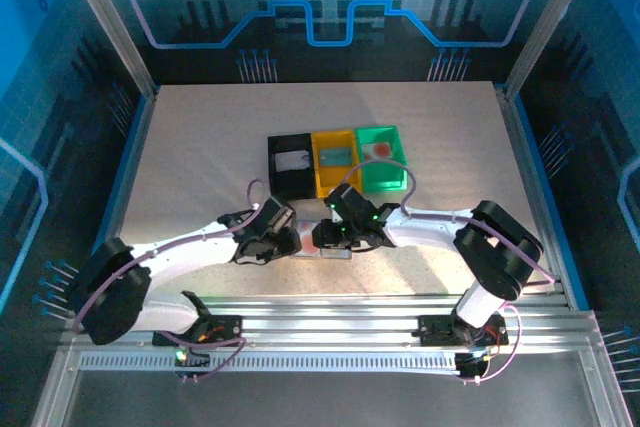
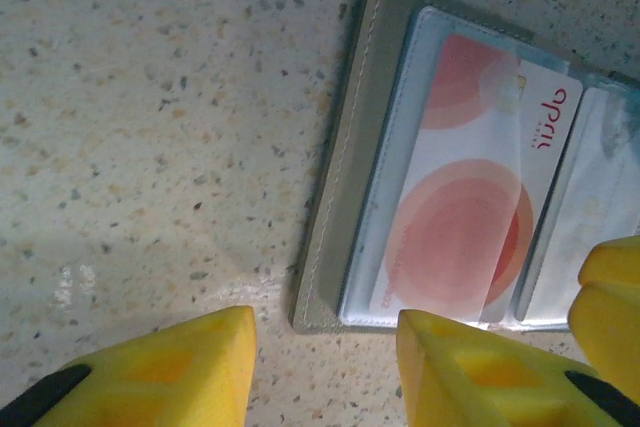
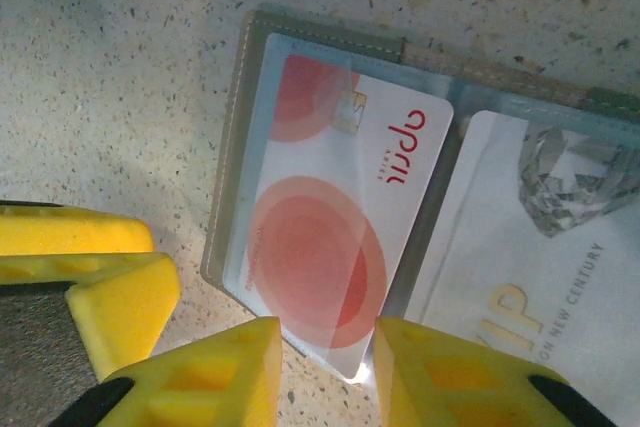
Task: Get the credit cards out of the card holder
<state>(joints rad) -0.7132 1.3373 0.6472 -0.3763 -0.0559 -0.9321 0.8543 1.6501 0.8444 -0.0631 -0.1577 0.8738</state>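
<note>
Your right gripper [image 3: 325, 362] straddles the pocketed red card's [image 3: 330, 237] edge, parted, pinching nothing; your left gripper [image 2: 325, 347], parted too, brackets the wallet's [image 2: 345, 177] corner, probably to steady it.

Grey card holder [image 3: 226, 197]; white credit card [image 3: 345, 162], red-orange circles; speckled beige table [image 3: 120, 77]

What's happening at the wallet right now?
Both arms work over the open card holder lying on the table. The right gripper, jaws apart, sits at one end of the red-circled card; the left gripper is open by the holder's corner. A white card sits in the next pocket.
</note>
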